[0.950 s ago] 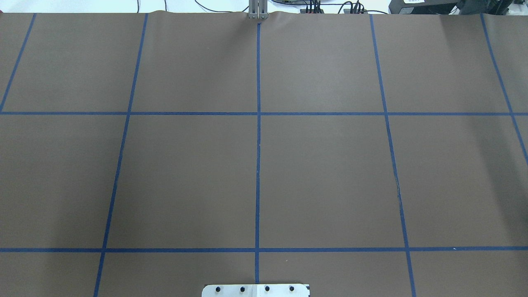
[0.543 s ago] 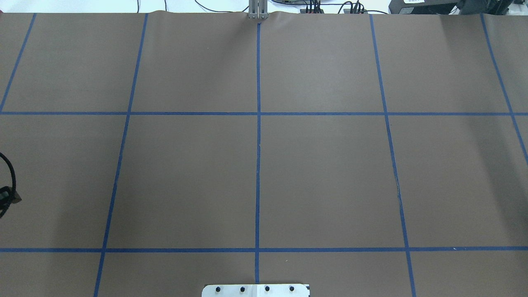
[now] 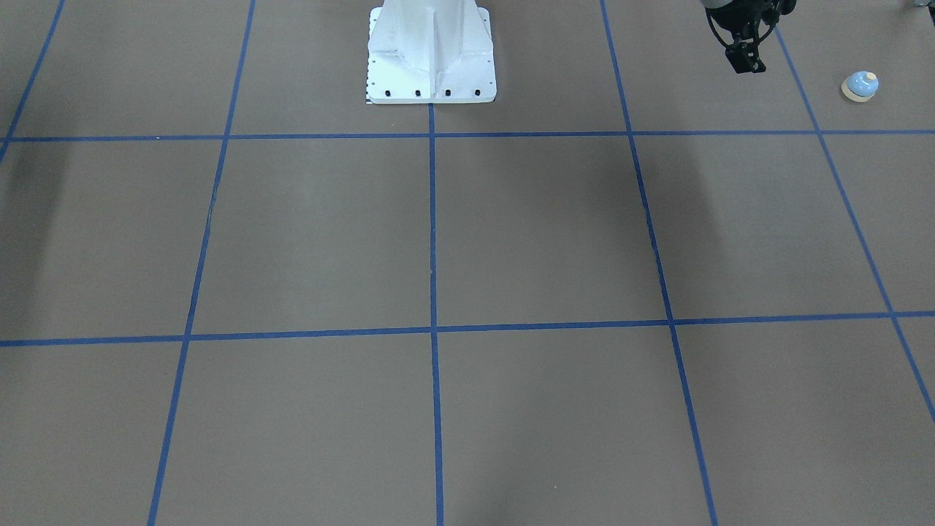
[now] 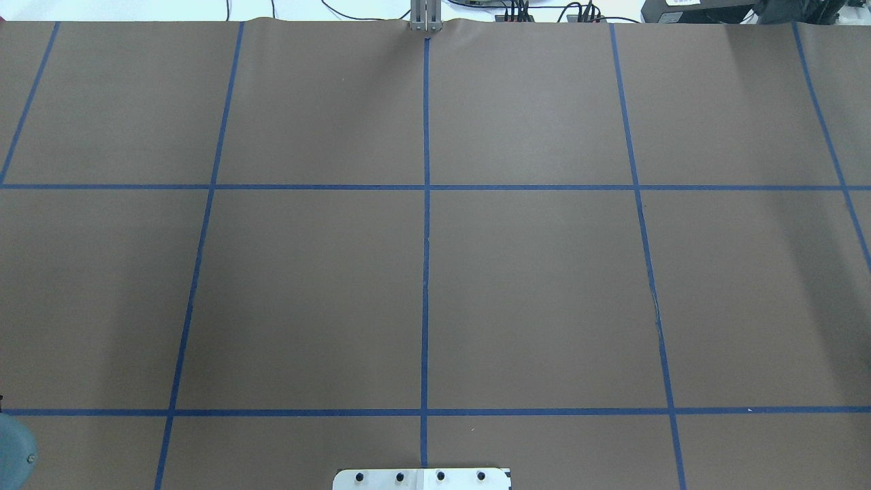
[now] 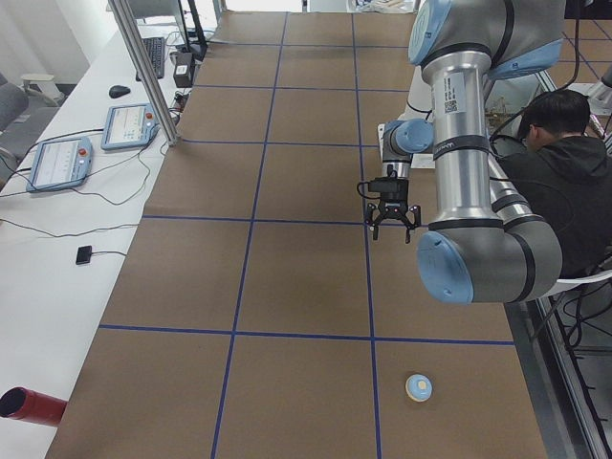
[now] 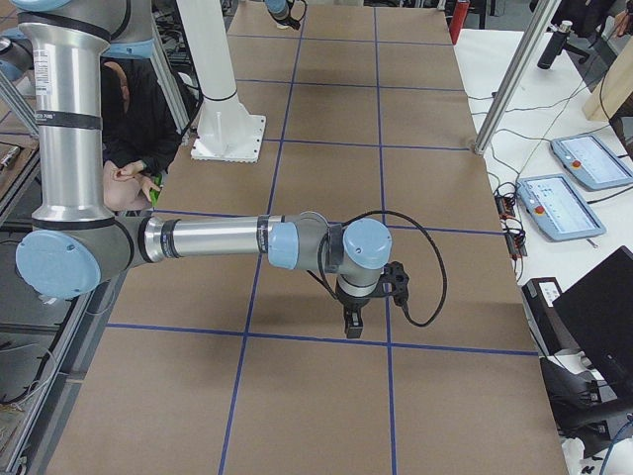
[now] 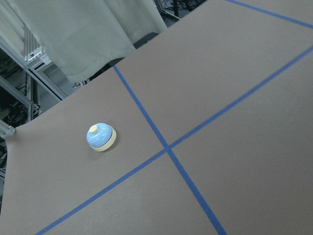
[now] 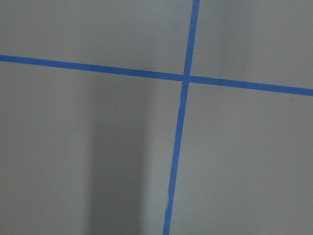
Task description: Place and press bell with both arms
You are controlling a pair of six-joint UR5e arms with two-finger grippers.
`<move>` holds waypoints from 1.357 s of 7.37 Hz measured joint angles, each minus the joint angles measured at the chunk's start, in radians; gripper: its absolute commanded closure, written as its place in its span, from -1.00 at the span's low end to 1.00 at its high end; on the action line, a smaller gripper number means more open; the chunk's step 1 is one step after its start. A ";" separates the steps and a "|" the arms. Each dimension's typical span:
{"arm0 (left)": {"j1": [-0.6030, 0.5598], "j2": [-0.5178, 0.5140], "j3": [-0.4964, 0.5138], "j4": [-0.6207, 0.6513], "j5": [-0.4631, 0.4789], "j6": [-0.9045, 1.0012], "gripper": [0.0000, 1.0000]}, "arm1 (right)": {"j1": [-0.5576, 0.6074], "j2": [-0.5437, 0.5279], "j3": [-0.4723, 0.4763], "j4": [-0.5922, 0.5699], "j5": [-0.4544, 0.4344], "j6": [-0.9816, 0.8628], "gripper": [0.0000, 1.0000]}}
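Observation:
The light-blue bell (image 3: 860, 86) with its cream button stands alone on the brown mat near the table end on my left, also visible in the exterior left view as bell (image 5: 418, 387) and in the left wrist view as bell (image 7: 100, 136). My left gripper (image 3: 746, 64) hangs above the mat, well apart from the bell toward the middle; its fingers (image 5: 371, 224) are spread open and empty. My right gripper (image 6: 354, 327) points down over a blue tape crossing at the other table end; it is empty, but I cannot tell whether it is open or closed. A blue joint cap (image 4: 13, 449) of the left arm shows at the overhead view's corner.
The white pedestal base (image 3: 431, 58) stands at the robot side's middle. A seated person (image 5: 564, 182) is behind the robot. On the white side table lie teach pendants (image 5: 57, 163) and a red cylinder (image 5: 29, 406); a metal post (image 5: 143, 67) rises there.
In the overhead view, a black cable and gripper part that showed at the left edge half a second ago is gone; a light-blue joint cap now shows at the lower left corner.

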State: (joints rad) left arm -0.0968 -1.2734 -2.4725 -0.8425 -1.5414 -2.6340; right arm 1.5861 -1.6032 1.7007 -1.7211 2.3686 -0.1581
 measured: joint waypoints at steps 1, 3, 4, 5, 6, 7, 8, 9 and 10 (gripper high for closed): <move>0.039 0.040 0.037 -0.016 0.000 -0.124 -1.00 | 0.000 0.005 -0.002 0.000 -0.001 0.000 -1.00; 0.112 0.127 0.145 -0.136 -0.002 -0.320 -1.00 | 0.000 0.007 -0.003 0.000 0.002 -0.001 -1.00; 0.150 0.168 0.217 -0.226 -0.004 -0.395 -1.00 | 0.000 0.003 -0.004 -0.001 0.005 -0.003 -1.00; 0.189 0.205 0.282 -0.312 -0.007 -0.457 -1.00 | 0.000 -0.002 -0.005 -0.001 0.011 -0.006 -1.00; 0.228 0.235 0.334 -0.385 -0.012 -0.513 -1.00 | 0.000 -0.004 -0.006 -0.001 0.017 -0.007 -1.00; 0.267 0.255 0.383 -0.447 -0.027 -0.565 -1.00 | 0.000 -0.004 -0.003 -0.002 0.021 -0.006 -1.00; 0.301 0.274 0.424 -0.502 -0.048 -0.610 -1.00 | 0.000 -0.004 -0.001 -0.002 0.023 -0.004 -1.00; 0.328 0.293 0.456 -0.550 -0.068 -0.650 -1.00 | 0.000 -0.004 0.000 -0.001 0.023 -0.001 -1.00; 0.349 0.305 0.493 -0.590 -0.085 -0.673 -1.00 | 0.000 -0.004 0.002 -0.001 0.024 0.002 -1.00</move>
State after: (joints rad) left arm 0.2517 -0.9686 -1.9797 -1.4324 -1.6261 -3.3068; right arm 1.5862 -1.6068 1.7023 -1.7221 2.3921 -0.1565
